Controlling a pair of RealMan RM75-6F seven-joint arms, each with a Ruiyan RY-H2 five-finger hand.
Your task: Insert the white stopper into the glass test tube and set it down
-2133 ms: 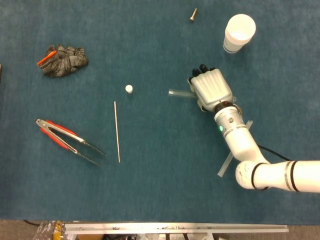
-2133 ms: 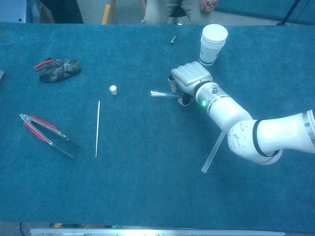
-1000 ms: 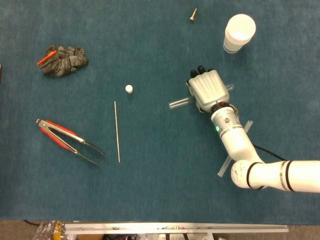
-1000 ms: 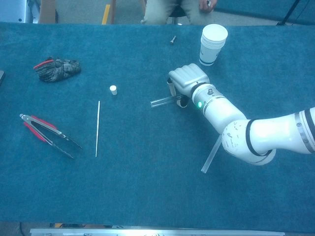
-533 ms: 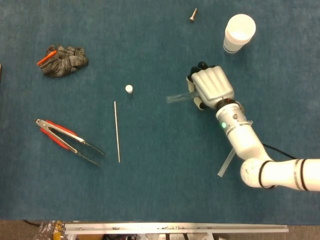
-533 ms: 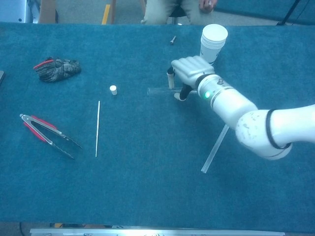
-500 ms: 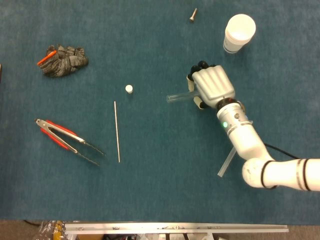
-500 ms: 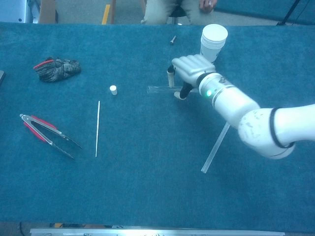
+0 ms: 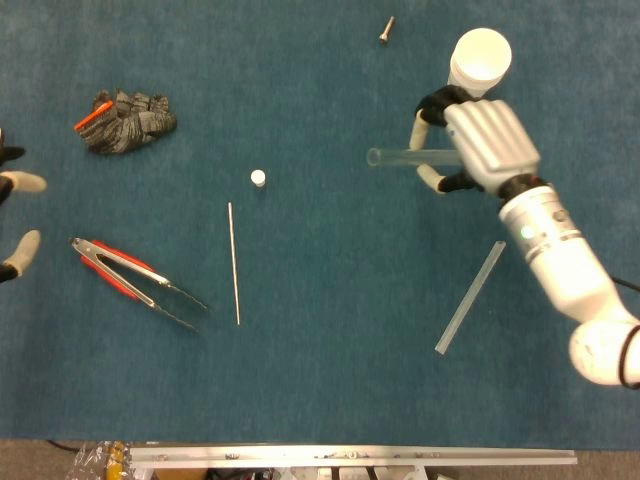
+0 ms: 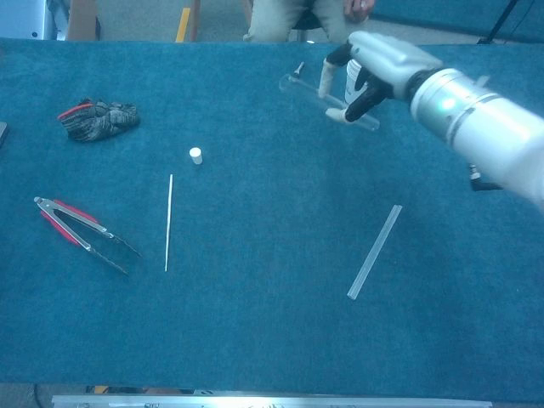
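The glass test tube [image 9: 410, 155] hangs above the table, lying roughly level. My right hand [image 9: 482, 140] grips it around its middle, with the open mouth pointing left. In the chest view the same test tube [image 10: 327, 102] slants in the air under the right hand [image 10: 378, 61]. The small white stopper [image 9: 258, 177] stands alone on the blue cloth, well left of the tube, and appears again as the stopper [image 10: 195, 155]. Only the spread fingers of my left hand [image 9: 20, 183] show at the left edge, and they hold nothing.
A white paper cup [image 9: 480, 55] stands just behind the right hand. A clear flat strip [image 9: 470, 297] lies at the right. A thin rod [image 9: 233, 262], red-handled tongs [image 9: 135, 280], a crumpled glove [image 9: 125, 120] and a bolt [image 9: 387, 30] lie around the table [image 9: 320, 380].
My right hand has raised the test tube off the cloth and carried it right and back, towards the cup. My left hand's fingers have come into view at the left edge.
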